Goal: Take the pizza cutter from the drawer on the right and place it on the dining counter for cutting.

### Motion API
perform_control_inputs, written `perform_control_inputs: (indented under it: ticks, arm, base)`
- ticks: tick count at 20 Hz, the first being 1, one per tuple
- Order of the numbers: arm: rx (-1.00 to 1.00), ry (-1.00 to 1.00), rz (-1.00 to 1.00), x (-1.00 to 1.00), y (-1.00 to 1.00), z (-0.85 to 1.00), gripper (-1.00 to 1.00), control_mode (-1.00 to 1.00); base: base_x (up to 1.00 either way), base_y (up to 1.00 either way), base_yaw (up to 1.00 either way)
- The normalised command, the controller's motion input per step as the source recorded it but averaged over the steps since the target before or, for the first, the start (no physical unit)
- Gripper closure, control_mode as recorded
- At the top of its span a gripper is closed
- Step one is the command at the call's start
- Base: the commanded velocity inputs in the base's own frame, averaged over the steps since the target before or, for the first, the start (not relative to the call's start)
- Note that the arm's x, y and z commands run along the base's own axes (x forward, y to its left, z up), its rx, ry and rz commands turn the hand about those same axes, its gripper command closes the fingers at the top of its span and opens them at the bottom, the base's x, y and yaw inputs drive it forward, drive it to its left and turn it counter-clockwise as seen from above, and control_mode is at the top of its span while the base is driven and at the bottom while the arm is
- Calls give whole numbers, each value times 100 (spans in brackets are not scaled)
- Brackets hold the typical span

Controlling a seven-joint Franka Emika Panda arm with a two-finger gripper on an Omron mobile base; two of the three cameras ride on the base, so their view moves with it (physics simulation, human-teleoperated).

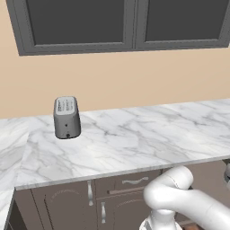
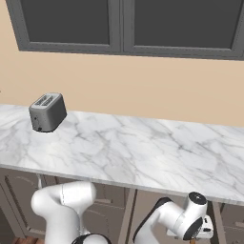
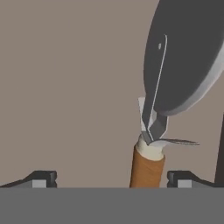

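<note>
The pizza cutter [image 3: 175, 65] lies on the grey-brown floor of the drawer [image 3: 65, 87] in the hand view. Its round grey wheel fills the upper right, and its brown wooden handle [image 3: 146, 168] points down toward the hand. My gripper [image 3: 113, 179] is open right over it. The left fingertip [image 3: 43, 178] and the right fingertip [image 3: 181, 178] stand wide apart, with the handle's end between them and nearer the right one, touching neither. In the right base view my wrist [image 2: 193, 219] reaches low, below the marble top's front edge.
A marble top [image 1: 134, 139] over grey-brown cabinets carries a grey toaster [image 1: 67, 117] [image 2: 47, 112] at its left. A narrow drawer with a curved silver handle [image 1: 134, 181] sits under the edge. Dark wall cabinets [image 1: 121, 22] hang above. A dark drawer wall [image 3: 220, 153] stands at the right.
</note>
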Motion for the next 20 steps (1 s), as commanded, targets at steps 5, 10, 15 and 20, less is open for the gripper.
perform_control_inputs:
  ticks: [5, 10, 15, 20]
  arm:
    - [0, 0, 0, 0, 0, -1, -100, -100]
    - [0, 0, 0, 0, 0, -3, -100, -100]
    - [0, 0, 0, 3, 0, -11, -100, -100]
    - [0, 0, 0, 2, 0, -13, -100, -100]
  base:
    - [0, 0, 0]
    - [0, 0, 0]
    - [0, 0, 0]
    - [0, 0, 0]
